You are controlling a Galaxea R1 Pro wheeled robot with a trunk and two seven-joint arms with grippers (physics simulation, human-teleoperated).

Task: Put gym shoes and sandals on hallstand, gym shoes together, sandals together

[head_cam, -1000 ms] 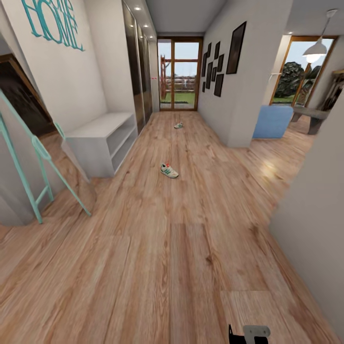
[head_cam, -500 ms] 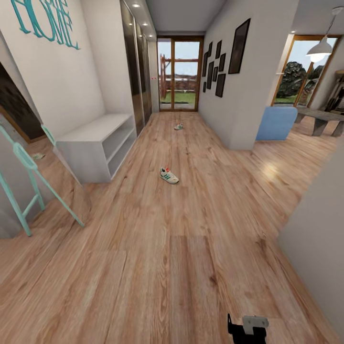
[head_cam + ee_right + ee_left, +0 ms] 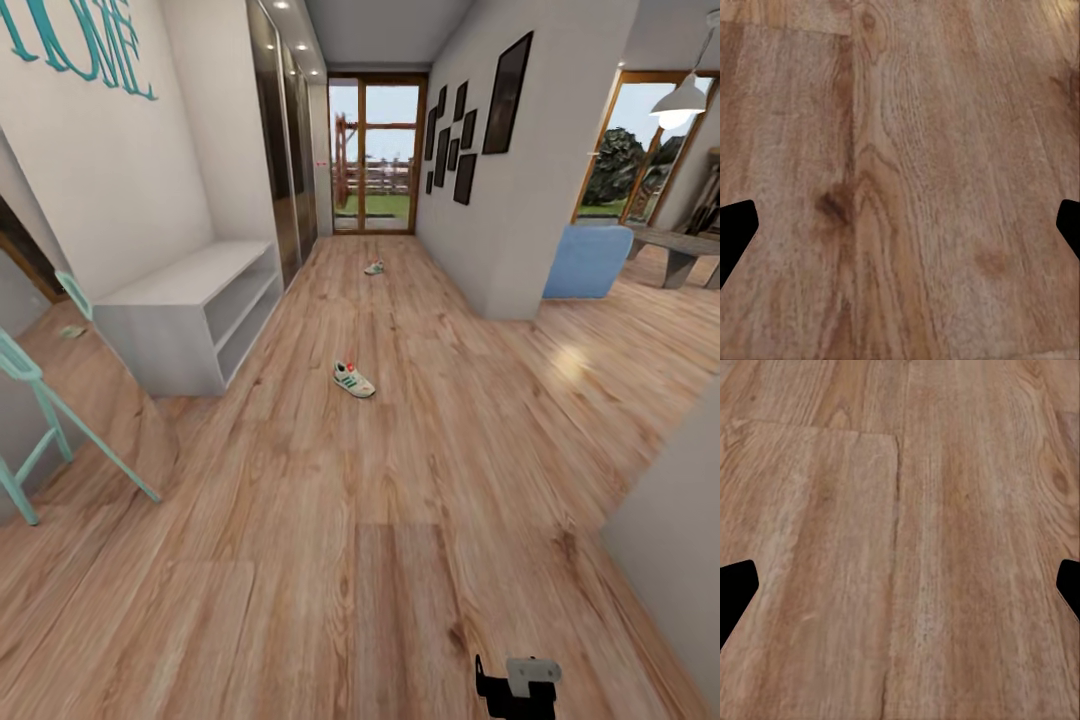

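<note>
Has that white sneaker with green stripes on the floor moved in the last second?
No. The white sneaker with green stripes keeps its spot beside the low white shelving; the camera has moved.

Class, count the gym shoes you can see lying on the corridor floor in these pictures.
2. One gym shoe lies mid-corridor, near the low white shelving; a second gym shoe lies farther off, near the glass door. No sandals are visible.

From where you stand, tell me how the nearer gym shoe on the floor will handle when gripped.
The nearer gym shoe sits upright on its flat sole on the corridor floor, so it probably won't roll. It looks low and soft-topped, so the upper may give under the fingers. It seems light for its size, so a push would likely slide it on the smooth planks.
</note>
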